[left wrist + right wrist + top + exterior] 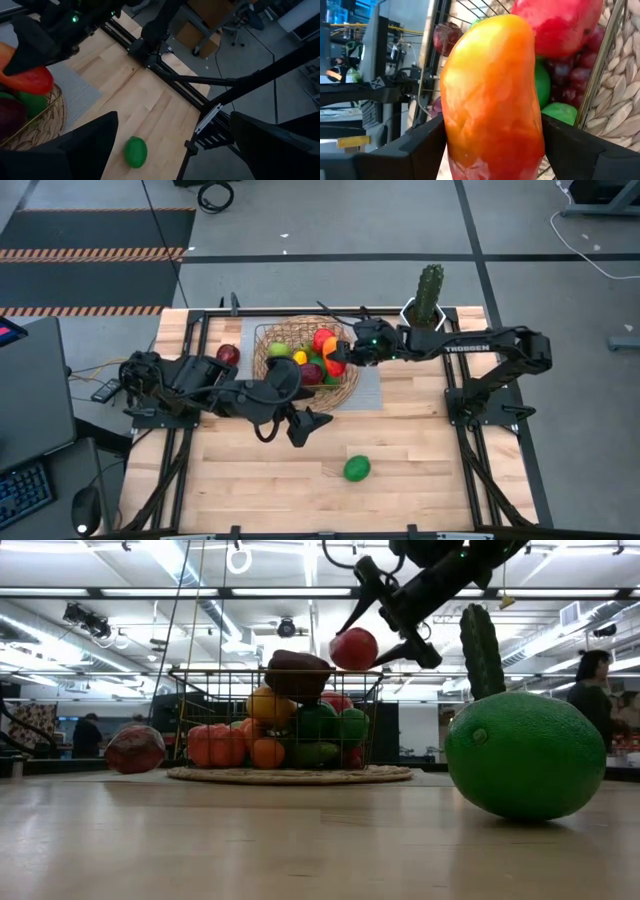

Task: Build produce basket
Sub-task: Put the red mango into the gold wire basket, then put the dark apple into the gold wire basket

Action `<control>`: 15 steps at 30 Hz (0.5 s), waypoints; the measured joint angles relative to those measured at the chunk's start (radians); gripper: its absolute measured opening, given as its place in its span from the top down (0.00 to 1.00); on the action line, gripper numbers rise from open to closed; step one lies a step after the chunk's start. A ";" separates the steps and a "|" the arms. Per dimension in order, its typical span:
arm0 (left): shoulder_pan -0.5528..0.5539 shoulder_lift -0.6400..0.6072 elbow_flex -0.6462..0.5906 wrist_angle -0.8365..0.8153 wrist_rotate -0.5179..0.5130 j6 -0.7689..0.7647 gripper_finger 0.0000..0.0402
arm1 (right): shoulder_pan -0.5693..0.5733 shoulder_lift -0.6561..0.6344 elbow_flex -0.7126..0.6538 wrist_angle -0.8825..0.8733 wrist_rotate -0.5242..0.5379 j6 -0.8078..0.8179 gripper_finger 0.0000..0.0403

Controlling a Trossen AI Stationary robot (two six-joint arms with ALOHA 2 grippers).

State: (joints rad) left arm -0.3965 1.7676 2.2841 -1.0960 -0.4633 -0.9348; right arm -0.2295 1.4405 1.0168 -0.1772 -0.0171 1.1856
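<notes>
The round woven basket (270, 365) stands at the table's far middle on a grey mat, piled with toy fruit (290, 730). My right gripper (338, 362) is over the basket's right part, shut on a red-orange mango (492, 90), which the low view shows above the pile (354, 648). My left gripper (305, 425) is open and empty, in front of the basket. A green lime (357, 468) lies on the wood near the front and also shows in the left wrist view (135, 151). A dark red apple (228, 354) lies left of the basket. My right gripper pinches the mango between its two fingers (420, 142), one on each long side (451, 135). The fingers come from the table's right, slanting down. The mango is lifted clear above the fruit in the basket.
A green cactus (430, 290) in a white pot stands at the far right, behind my right arm. Bare wood lies around the lime at the front. A person (592, 680) stands in the room beyond the table.
</notes>
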 joint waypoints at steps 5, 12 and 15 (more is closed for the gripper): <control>0.000 0.000 0.000 -0.001 0.000 -0.005 0.03 | -0.003 -0.010 0.001 -0.002 0.009 -0.029 0.21; 0.004 0.000 0.000 -0.001 -0.001 -0.006 0.03 | -0.003 -0.003 0.000 -0.006 0.002 -0.038 0.14; 0.024 -0.001 0.000 -0.004 -0.018 -0.032 0.03 | -0.004 -0.006 0.000 -0.003 -0.011 -0.038 0.11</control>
State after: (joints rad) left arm -0.3723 1.7668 2.2841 -1.1002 -0.4811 -0.9671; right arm -0.2333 1.4343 1.0172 -0.1805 -0.0284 1.1480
